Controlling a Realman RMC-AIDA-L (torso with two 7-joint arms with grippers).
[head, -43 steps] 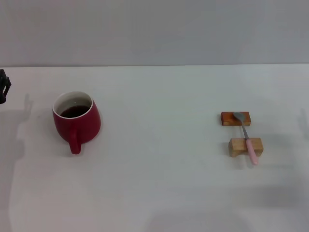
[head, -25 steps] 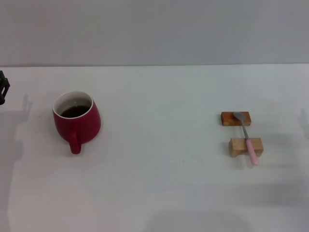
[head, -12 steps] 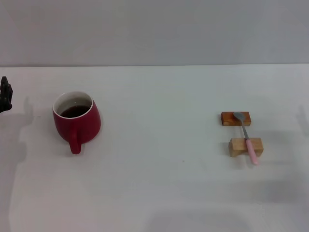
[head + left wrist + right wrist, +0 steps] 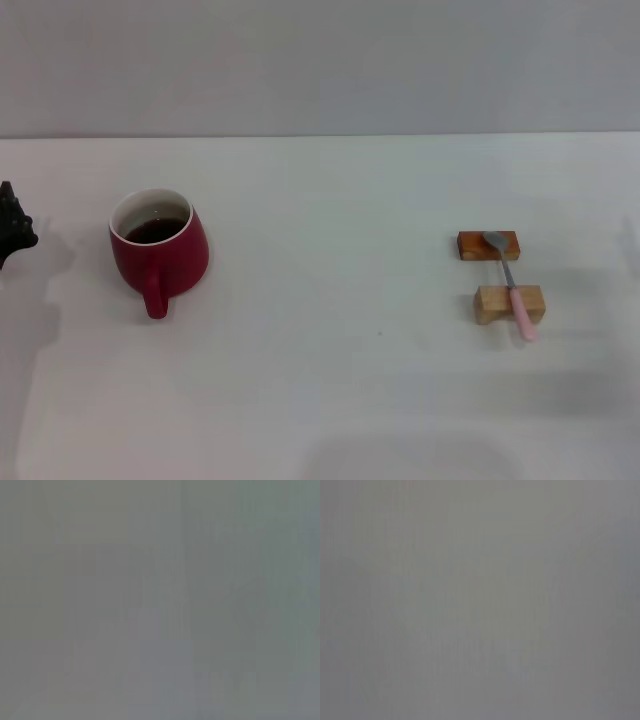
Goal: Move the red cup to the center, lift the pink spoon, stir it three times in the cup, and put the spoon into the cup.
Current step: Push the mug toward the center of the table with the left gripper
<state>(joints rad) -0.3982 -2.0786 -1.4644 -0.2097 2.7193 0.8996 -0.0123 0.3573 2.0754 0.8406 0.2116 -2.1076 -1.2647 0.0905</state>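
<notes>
The red cup (image 4: 158, 250) stands upright at the left of the white table, with dark liquid inside and its handle pointing toward me. The pink spoon (image 4: 511, 286) lies at the right across two small wooden blocks, its grey bowl on the far block and its pink handle over the near block. My left gripper (image 4: 12, 226) shows only as a dark tip at the left edge, apart from the cup. My right gripper is out of view. Both wrist views show only plain grey.
The far wooden block (image 4: 488, 245) is reddish brown and the near block (image 4: 509, 303) is pale. The white table (image 4: 330, 380) runs back to a grey wall.
My left gripper has come down and a little to the right at the left edge, nearer the cup. The cup and the spoon have not moved.
</notes>
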